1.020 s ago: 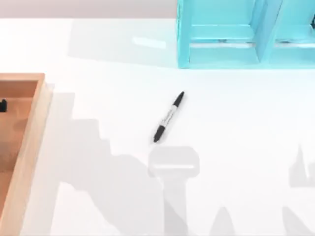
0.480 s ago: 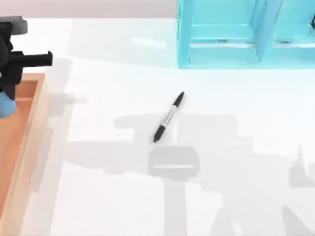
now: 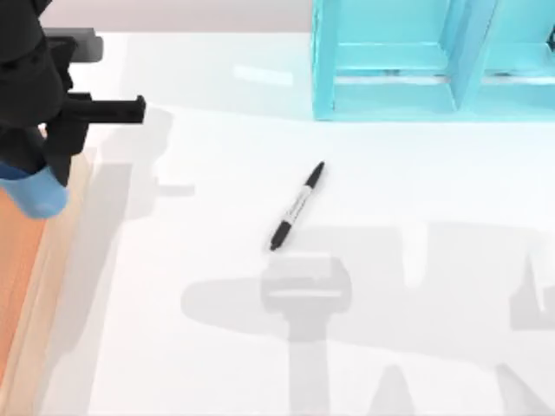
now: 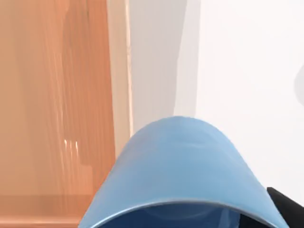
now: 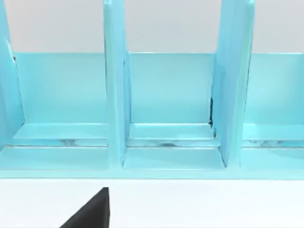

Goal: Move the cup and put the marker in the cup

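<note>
Left gripper (image 3: 33, 178) grips cup (image 3: 35, 192), lifted above wooden tray (image 3: 52, 260). Next: set it upright near marker (image 3: 297, 206). Right fingers: cannot tell.

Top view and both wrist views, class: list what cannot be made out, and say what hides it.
- Left gripper: in the top view the arm covers its fingers, though the cup hangs beneath it.
- Cup's base: hidden in the left wrist view by its own wall.
- Marker: print too small.
- Shelf: cut off by the top view's edge.
</note>
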`<control>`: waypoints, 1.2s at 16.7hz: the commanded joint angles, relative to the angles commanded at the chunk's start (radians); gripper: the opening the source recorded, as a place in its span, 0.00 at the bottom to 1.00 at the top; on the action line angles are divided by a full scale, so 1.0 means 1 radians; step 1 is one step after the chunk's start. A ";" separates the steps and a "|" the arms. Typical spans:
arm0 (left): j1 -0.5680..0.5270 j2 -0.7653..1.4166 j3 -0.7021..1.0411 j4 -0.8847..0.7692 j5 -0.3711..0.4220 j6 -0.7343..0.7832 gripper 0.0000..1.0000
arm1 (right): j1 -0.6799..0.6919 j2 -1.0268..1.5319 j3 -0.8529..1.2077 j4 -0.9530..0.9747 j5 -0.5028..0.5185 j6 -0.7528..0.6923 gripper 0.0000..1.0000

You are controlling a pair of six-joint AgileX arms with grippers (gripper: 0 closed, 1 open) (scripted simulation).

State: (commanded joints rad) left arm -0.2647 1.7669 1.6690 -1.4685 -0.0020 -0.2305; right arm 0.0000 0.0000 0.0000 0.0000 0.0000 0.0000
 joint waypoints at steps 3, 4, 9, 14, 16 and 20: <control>-0.012 0.017 -0.005 0.019 -0.004 -0.011 0.00 | 0.000 0.000 0.000 0.000 0.000 0.000 1.00; -0.032 0.033 -0.006 0.041 -0.010 -0.027 0.00 | 0.000 0.000 0.000 0.000 0.000 0.000 1.00; -0.173 0.164 -0.044 0.213 -0.046 -0.168 0.00 | 0.000 0.000 0.000 0.000 0.000 0.000 1.00; -0.236 0.224 -0.064 0.297 -0.066 -0.244 0.00 | 0.000 0.000 0.000 0.000 0.000 0.000 1.00; -0.232 0.223 -0.062 0.294 -0.063 -0.242 0.00 | 0.000 0.000 0.000 0.000 0.000 0.000 1.00; -0.224 0.233 -0.123 0.365 -0.064 -0.233 0.00 | 0.000 0.000 0.000 0.000 0.000 0.000 1.00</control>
State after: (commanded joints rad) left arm -0.4889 1.9999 1.5456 -1.1040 -0.0660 -0.4630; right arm 0.0000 0.0000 0.0000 0.0000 0.0000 0.0000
